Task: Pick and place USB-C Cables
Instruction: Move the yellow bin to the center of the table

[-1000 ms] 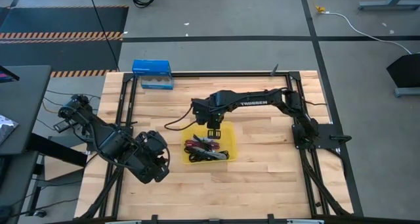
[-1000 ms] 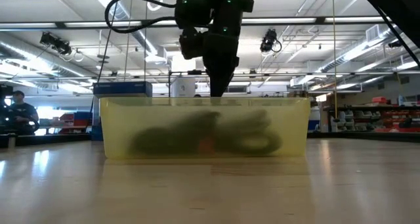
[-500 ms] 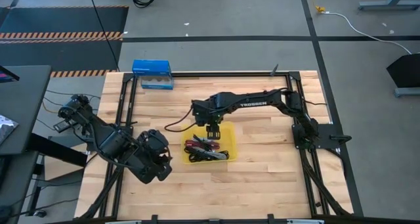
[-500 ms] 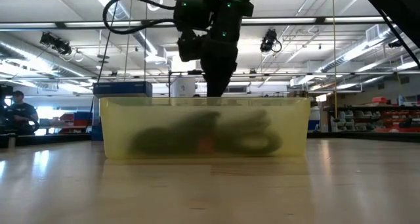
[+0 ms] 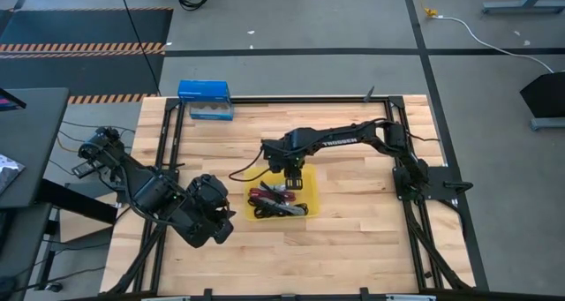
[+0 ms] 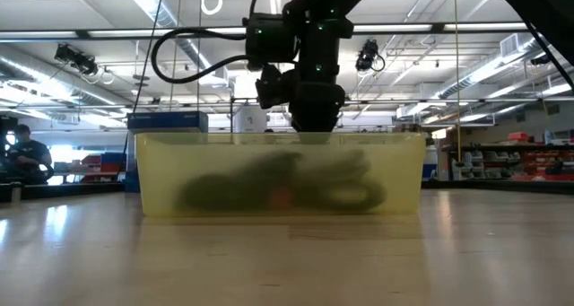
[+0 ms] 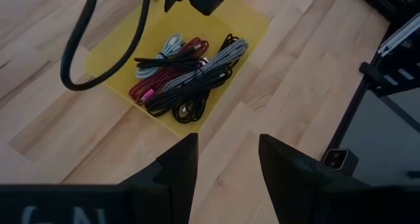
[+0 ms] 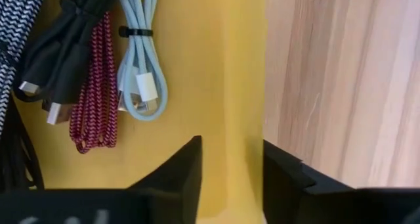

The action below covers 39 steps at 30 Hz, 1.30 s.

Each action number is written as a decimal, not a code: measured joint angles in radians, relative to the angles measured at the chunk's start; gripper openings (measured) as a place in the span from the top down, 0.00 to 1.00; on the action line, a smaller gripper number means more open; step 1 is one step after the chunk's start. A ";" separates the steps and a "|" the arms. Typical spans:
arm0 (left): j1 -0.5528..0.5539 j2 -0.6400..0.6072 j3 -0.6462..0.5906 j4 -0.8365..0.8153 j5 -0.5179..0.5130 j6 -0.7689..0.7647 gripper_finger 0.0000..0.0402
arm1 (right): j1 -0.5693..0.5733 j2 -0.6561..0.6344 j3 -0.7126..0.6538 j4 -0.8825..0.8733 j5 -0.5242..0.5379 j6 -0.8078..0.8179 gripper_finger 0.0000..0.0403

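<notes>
The left gripper (image 5: 208, 220) is seen in the high view high over the near left part of the bench (image 5: 353, 221), just left of the yellow tray (image 5: 308, 188). Its fingers (image 7: 176, 166) are held apart in the left wrist view, with bare wood between them and nothing gripped.

The tray is seen near the middle of the bench. From the low view its near wall (image 6: 278, 176) is translucent, and the contents are shown only as dark blurred shapes with one reddish spot; no single cable can be told apart there. The left wrist view resolves the USB-C cables (image 7: 184, 79) as a heap touching one another: a magenta bundle (image 7: 167, 76), a black-and-white braided bundle (image 7: 207, 69), black bundles (image 7: 190, 106) and a pale bundle (image 7: 157, 56).

The right gripper (image 5: 294, 179) is placed over the far right part of the tray. In the low view only its dark body (image 6: 309, 82) is seen above the tray's far rim; the fingertips are hidden behind the wall. In the right wrist view its fingers (image 8: 177, 168) stand apart over the tray's bare yellow floor (image 8: 197, 66), clamped on nothing, with the pale bundle (image 8: 141, 66) and magenta bundle (image 8: 98, 86) just beside them.

A blue box (image 5: 205, 97) is noted at the bench's far left corner.
</notes>
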 joint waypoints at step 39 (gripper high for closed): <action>0.000 0.000 0.000 0.084 0.001 -0.009 0.58 | -0.204 -0.001 0.001 -0.057 0.007 -0.126 0.99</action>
